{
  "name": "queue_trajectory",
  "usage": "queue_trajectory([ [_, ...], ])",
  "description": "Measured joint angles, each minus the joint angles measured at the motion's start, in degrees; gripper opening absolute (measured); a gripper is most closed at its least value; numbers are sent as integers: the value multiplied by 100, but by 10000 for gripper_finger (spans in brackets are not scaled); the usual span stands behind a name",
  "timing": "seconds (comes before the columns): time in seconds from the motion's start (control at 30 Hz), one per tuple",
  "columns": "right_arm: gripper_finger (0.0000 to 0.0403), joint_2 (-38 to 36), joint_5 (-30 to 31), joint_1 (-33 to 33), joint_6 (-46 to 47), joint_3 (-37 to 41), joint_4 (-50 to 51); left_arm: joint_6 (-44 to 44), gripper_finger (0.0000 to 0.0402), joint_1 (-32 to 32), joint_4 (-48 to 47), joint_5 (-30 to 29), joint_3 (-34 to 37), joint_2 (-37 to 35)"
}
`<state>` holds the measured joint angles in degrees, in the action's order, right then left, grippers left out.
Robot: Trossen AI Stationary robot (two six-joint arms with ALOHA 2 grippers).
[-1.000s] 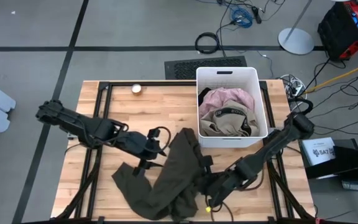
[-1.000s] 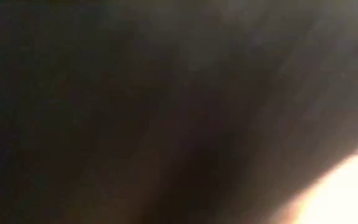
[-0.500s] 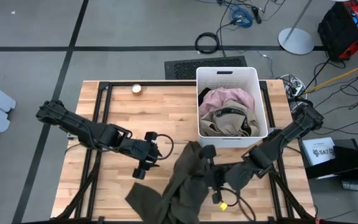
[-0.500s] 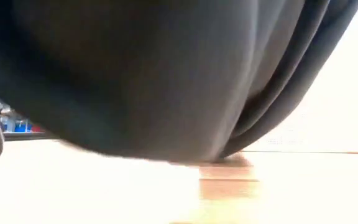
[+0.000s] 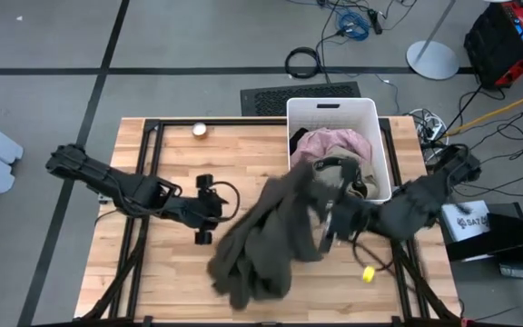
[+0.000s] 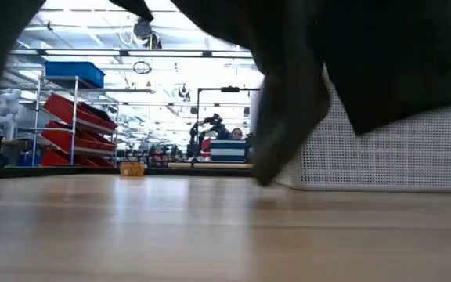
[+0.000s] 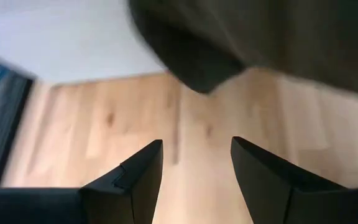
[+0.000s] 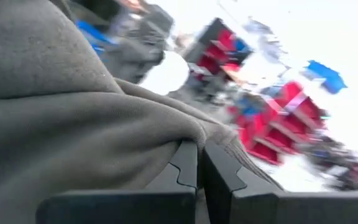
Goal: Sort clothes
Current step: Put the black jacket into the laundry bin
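Observation:
My right gripper (image 5: 330,218) is shut on the large dark olive garment (image 5: 271,232) and holds it up over the table's middle, just in front of the white bin (image 5: 338,111). In the low view the olive garment (image 6: 304,70) hangs from above, clear of the tabletop. A pale pink garment (image 5: 332,143) and a beige one with a lettered waistband (image 5: 363,179) lie in the bin. My left gripper (image 5: 204,210) hovers open left of the olive garment; nothing is between its fingers (image 7: 138,177). My right gripper pinches a bunched fold of the olive garment (image 8: 188,134) between its two shut fingers (image 8: 219,174). The fingers lie about level and come from the table's right. Cloth drapes over them, so the layers cannot be counted. The garment hangs slack, down toward the near left.
A small white round thing (image 5: 200,129) sits near the table's far edge. The bare wooden tabletop (image 5: 166,272) shows left of the garment. A yellow tag (image 5: 368,272) dangles under the right arm. Shelves and equipment stand in the room beyond the table.
My right gripper, still shut, has risen and gone toward the bin, tipping up to about level. The olive garment has come off the table with it, gathered from a flat spread into a hanging bunch. My left gripper has turned and drawn slightly away, still open.

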<state>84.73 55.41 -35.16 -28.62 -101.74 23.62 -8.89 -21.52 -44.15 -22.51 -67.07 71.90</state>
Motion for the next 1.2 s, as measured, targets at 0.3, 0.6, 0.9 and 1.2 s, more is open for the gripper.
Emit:
queue_trajectory([
  [0.3,0,-10,1308,239,-1601,-1664,131,-884,200,-4,-1101,-816,0,-347],
  [0.6,0,-22,1864,608,-2122,-2694,216,-883,200,-4,-1127,-821,0,-403],
  [0.9,0,133,1599,547,-624,-2670,1896,-728,200,-4,-1127,-821,0,-403],
  [1.2,0,148,618,547,275,-2675,2253,-727,200,-4,-1080,-797,0,-402],
])
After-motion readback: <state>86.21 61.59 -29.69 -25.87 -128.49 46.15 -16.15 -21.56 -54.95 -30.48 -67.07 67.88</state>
